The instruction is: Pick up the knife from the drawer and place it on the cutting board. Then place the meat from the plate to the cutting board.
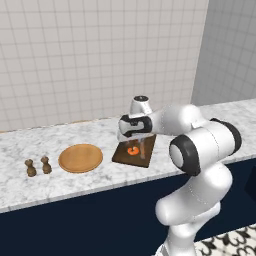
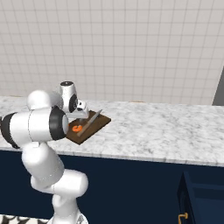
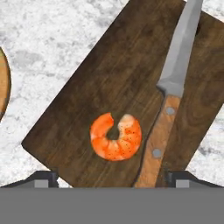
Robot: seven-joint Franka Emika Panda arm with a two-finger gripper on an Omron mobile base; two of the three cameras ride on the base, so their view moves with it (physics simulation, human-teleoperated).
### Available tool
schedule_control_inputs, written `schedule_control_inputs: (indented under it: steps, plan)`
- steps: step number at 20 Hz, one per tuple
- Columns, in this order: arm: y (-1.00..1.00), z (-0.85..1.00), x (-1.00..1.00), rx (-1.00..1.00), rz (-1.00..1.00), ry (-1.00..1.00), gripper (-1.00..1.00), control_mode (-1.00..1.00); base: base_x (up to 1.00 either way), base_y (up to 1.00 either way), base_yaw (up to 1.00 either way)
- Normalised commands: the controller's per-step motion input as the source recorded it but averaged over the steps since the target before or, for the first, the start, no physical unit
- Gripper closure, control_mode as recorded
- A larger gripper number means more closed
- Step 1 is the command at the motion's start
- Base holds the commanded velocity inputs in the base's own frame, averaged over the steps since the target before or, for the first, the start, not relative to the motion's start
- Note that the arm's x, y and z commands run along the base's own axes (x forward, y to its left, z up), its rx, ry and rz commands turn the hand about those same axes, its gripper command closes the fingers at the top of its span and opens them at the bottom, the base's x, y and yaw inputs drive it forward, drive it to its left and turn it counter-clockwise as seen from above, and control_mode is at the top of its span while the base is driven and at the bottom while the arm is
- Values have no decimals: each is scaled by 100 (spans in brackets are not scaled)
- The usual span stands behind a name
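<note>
The small orange-red, ring-curled meat chunk (image 3: 116, 136) lies on the dark brown rectangular wooden cutting board (image 3: 105, 78), just beside the wooden-handled, silver-bladed knife (image 3: 168, 100). The gripper (image 3: 112, 177) hovers spread above, empty.

**Marble bench and what sits on it**

The bench (image 1: 75, 187) has a white-grey marbled top over dark navy fronts. Directly on it lie the dark brown cutting board (image 1: 121, 156), the round tan plate (image 1: 80, 158) near the board's left, and two small brown shakers (image 1: 38, 166) standing side by side left of the plate.
</note>
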Motion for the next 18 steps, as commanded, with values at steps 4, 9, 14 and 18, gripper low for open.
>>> schedule_control_inputs:
  steps: [4,9,14,18]
  plan:
    - [0,64,-93,0,0,-6,-100,-100,0,0,0]
    - [-11,85,-100,1,0,-12,-100,-100,0,0,0]
    - [-32,84,-97,2,0,-17,-100,-100,0,0,0]
    - [-38,74,-85,6,0,-15,-100,-100,0,0,0]
